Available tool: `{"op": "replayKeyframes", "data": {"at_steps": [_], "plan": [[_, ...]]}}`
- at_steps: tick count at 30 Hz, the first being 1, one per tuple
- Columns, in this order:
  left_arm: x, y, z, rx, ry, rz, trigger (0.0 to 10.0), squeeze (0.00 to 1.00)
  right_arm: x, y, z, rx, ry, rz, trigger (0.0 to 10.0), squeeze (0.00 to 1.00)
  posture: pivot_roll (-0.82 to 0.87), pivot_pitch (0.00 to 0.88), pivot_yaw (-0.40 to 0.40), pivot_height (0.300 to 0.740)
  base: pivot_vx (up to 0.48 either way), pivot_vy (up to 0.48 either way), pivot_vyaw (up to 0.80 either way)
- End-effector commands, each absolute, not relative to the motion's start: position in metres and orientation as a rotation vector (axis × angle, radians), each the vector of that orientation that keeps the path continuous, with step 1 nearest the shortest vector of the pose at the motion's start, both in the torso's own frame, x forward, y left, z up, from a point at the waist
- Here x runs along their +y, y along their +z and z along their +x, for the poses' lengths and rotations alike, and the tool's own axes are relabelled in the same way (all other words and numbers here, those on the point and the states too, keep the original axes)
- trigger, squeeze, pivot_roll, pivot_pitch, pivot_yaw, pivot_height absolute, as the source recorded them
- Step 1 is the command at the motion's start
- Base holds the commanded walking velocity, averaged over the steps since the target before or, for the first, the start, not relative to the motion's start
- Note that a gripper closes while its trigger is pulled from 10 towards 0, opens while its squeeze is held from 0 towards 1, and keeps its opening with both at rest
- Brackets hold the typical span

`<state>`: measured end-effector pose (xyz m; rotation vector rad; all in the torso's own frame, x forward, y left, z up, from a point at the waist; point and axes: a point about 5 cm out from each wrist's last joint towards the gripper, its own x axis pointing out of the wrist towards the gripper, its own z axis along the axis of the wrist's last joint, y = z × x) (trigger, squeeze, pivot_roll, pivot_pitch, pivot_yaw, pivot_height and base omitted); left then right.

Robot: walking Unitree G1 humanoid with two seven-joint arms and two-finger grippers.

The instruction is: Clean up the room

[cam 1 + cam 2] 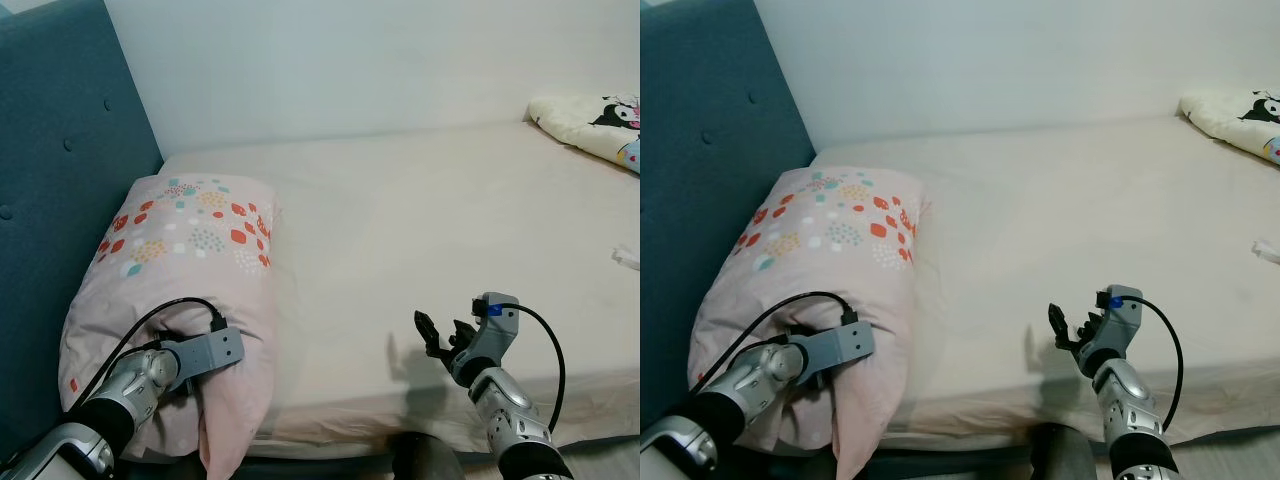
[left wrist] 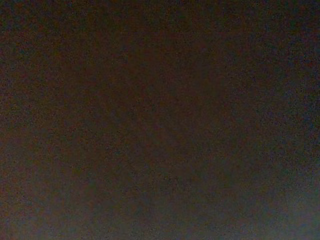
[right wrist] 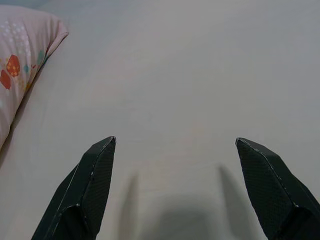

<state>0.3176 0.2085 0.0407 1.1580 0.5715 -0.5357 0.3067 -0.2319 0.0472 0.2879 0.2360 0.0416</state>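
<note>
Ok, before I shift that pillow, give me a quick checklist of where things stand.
1. Left tool on the pink pillow: pressed into its near end; actual grip cannot tell.
2. Left wrist view usable: not ok, dark.
3. Right tool free: ok, open, nothing between its fingers, above bare sheet.
4. Pillow position: ok, on the bed beside the teal headboard.
5. Other items clear of the pillow: ok, cartoon blanket lies at the far corner.

Head pair: looks forward and down from above the bed [image 1: 420,220]; both eyes share the pillow [image 1: 190,260], headboard [image 1: 60,180] and wall.
Left wrist: almost black, nothing to make out.
Right wrist: close above the sheet, facing along its pincer [image 3: 175,145] toward the pillow's corner.
</note>
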Motion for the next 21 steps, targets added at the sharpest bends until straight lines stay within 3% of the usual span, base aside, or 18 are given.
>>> {"op": "replayKeyframes", "data": {"at_steps": [1,7,10,11,13,15,17,20,21], "plan": [[0.209,0.044,0.32,0.541,-0.508,1.133,10.0,0.0,-0.228,0.044,0.305,0.252,0.052,0.299,10.0,0.0,-0.08,0.0,0.01,0.371,0.0,0.0,0.0],[0.222,0.034,0.308,0.615,-0.559,1.115,10.0,0.0,-0.226,0.045,0.306,0.252,0.061,0.3,10.0,0.0,-0.08,0.0,0.009,0.371,0.0,0.0,0.0],[0.242,0.026,0.287,0.775,-0.688,1.126,10.0,0.0,-0.226,0.044,0.306,0.256,0.063,0.298,10.0,0.0,-0.07,0.0,0.005,0.371,0.0,0.0,0.0],[0.257,0.028,0.273,0.871,-0.802,1.165,10.0,0.0,-0.226,0.044,0.306,0.258,0.065,0.298,10.0,0.0,-0.07,0.0,0.003,0.371,0.0,0.0,0.0],[0.257,0.028,0.273,0.871,-0.802,1.165,10.0,0.0,-0.226,0.044,0.306,0.258,0.065,0.298,10.0,0.0,-0.07,0.0,0.003,0.371,0.0,0.0,0.0],[0.28,0.058,0.245,1.023,-0.953,1.137,10.0,0.0,-0.227,0.044,0.306,0.262,0.069,0.3,10.0,0.0,-0.07,0.0,-0.003,0.371,0.0,0.0,0.0],[0.28,0.058,0.245,1.023,-0.953,1.137,10.0,0.0,-0.227,0.044,0.306,0.262,0.069,0.3,10.0,0.0,-0.07,0.0,-0.003,0.371,0.0,0.0,0.0],[0.274,0.113,0.23,0.952,-1.082,1.123,10.0,0.0,-0.222,0.047,0.309,0.259,0.104,0.313,10.0,0.0,-0.06,0.0,-0.008,0.371,0.0,0.0,0.0],[0.274,0.113,0.23,0.952,-1.082,1.123,10.0,0.0,-0.222,0.047,0.309,0.259,0.104,0.313,10.0,0.0,-0.06,0.0,-0.008,0.371,0.0,0.0,0.0]]}}
